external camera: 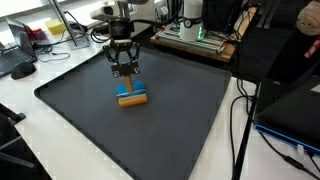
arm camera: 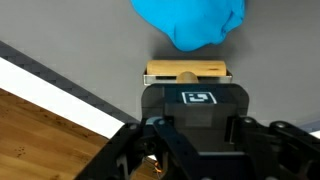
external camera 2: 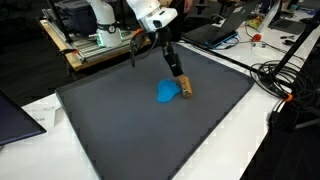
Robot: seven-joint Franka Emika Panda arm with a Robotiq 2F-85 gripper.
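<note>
My gripper [external camera: 125,78] stands over the middle of a dark grey mat [external camera: 190,120], pointing down. It is shut on the handle of a small wooden roller [external camera: 131,98] that rests on the mat. A lump of blue dough [external camera 2: 166,93] lies right against the roller [external camera 2: 187,88], on the side the gripper [external camera 2: 178,79] leans over. In the wrist view the roller [arm camera: 188,73] shows just beyond a black plate with a square marker [arm camera: 197,98], and the blue dough [arm camera: 190,22] lies past it. The plate hides my fingertips there.
The mat covers most of a white table [external camera: 60,65]. Electronics boxes and cables [external camera: 195,35] crowd the far edge, more cables [external camera 2: 285,75] run along one side, and a laptop [external camera 2: 20,115] sits at a corner. In the wrist view the mat's edge [arm camera: 60,90] runs close by.
</note>
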